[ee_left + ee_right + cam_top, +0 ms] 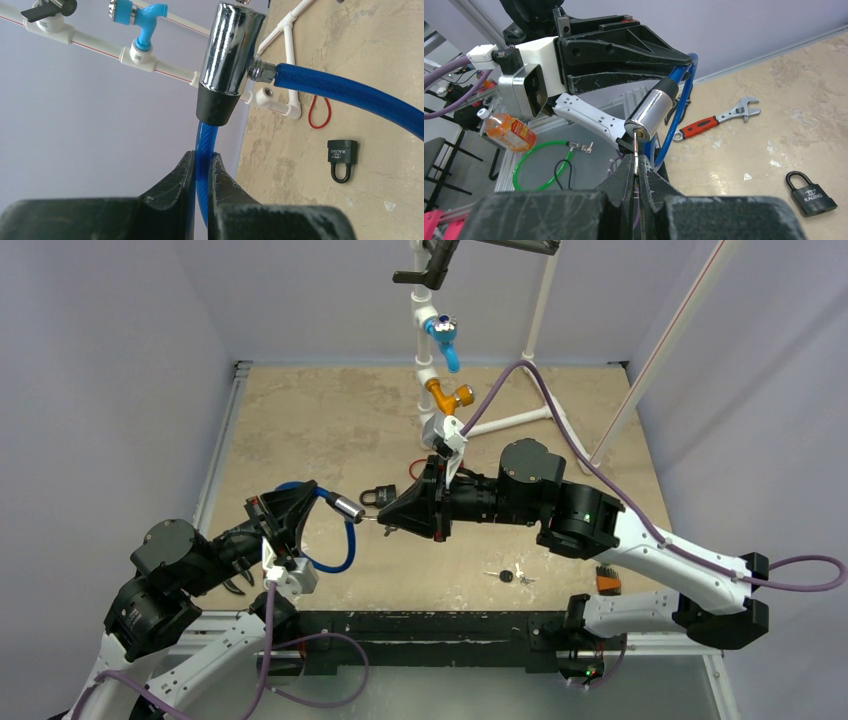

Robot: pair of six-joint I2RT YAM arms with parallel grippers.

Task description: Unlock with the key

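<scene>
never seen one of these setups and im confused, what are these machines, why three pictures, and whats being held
These are two robot arms bolted at the near edge of a table, each ending in a two-finger gripper. The wide picture looks down from above and behind them; the other two come from small cameras on each wrist, so each shows its own fingers at the bottom.

The left gripper is shut on the blue cable of a cable lock, below its chrome cylinder. The right gripper is shut on a thin key, whose tip is at the keyhole in the cylinder's end.

On the table lie a small black padlock, a red-handled wrench, a red rubber band and a spare set of keys.
</scene>
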